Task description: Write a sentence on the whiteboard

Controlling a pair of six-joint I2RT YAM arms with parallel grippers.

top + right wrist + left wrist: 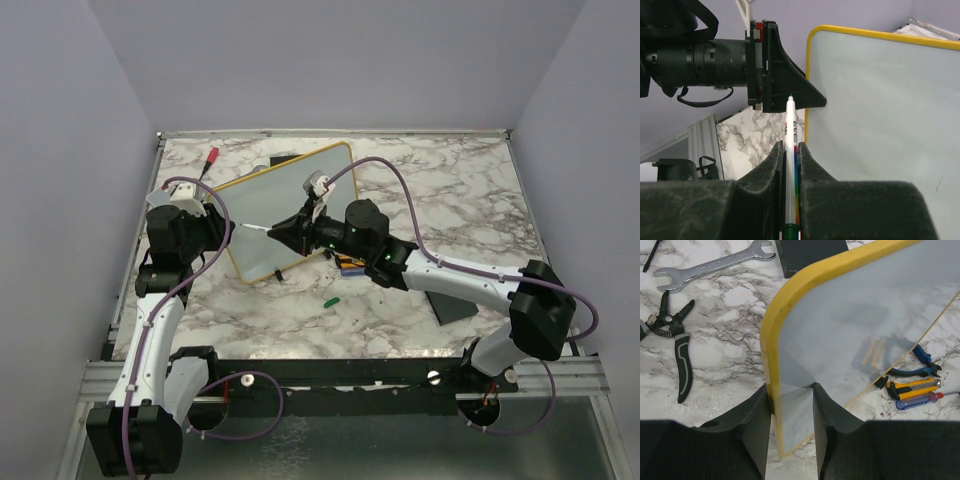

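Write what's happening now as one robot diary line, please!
left gripper: clamped on whiteboard edge | right gripper: holding marker | whiteboard: tilted, no writing seen

The work area contains one whiteboard (275,210), two arms (150,330) (470,280), one white marker (791,160), one red-handled screwdriver (211,157), one open-ended wrench (715,264), two pairs of pliers (680,347) (912,369), one yellow utility knife (915,386), one blue-handled screwdriver (917,401), two flat black pads (278,160) (455,305) and one loose green cap (330,299).

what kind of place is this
Probably a robotics lab test cell: a marble-patterned table boxed in by plain walls, two robot arms bolted at its near edge, and a wrench and pliers near the whiteboard.
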